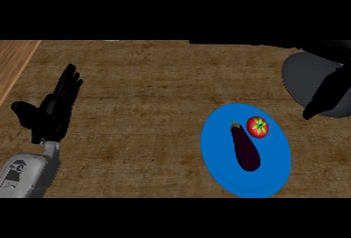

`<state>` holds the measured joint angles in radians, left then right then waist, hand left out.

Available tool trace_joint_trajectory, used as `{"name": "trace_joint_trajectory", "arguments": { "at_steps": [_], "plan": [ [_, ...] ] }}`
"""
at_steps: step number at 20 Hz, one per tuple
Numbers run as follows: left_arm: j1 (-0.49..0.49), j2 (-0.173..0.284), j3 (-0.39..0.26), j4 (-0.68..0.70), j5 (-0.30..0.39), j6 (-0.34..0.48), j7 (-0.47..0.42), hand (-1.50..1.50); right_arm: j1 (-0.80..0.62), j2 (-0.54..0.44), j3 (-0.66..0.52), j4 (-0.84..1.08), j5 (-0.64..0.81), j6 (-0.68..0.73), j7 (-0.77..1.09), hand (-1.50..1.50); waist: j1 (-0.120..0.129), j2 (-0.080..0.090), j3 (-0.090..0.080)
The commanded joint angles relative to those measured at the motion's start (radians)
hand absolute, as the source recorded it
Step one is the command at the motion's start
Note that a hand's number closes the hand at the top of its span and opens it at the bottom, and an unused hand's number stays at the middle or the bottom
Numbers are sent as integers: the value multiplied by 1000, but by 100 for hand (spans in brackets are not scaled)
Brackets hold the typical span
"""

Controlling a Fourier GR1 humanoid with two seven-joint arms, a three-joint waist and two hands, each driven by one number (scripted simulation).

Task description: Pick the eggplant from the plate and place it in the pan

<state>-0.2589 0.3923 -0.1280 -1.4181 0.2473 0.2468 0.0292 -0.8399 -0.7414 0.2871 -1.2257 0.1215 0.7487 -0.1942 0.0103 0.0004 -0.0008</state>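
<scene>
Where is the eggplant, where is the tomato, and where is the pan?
eggplant [246, 151]: head view, middle of its dark purple body, lying on the blue plate.
tomato [257, 126]: head view, on its green top.
pan [305, 79]: head view, bare grey inside, upper right.
</scene>
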Motion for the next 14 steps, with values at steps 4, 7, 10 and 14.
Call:
{"name": "trace_joint_trajectory", "arguments": {
  "at_steps": [4, 7, 10, 14],
  "plan": [
    [63, -56, -3, 2, -37, 2, -55, 0, 3, 145, 9, -55, -43, 103, 135, -150, -6, -2, 0],
    [35, -54, 18, -16, -51, 3, -7, 0, 94, 161, -24, -194, -65, 115, 208, -150, -15, -4, 0],
    [-4, -23, 77, 23, -18, -57, -9, 0, 130, 161, 3, -213, 13, 124, 227, -150, -12, -1, 0],
    [47, -57, 54, -59, -71, -16, 31, 0, 217, 179, -39, -317, 21, 133, 325, -150, -12, -3, 1]
  ]
}}
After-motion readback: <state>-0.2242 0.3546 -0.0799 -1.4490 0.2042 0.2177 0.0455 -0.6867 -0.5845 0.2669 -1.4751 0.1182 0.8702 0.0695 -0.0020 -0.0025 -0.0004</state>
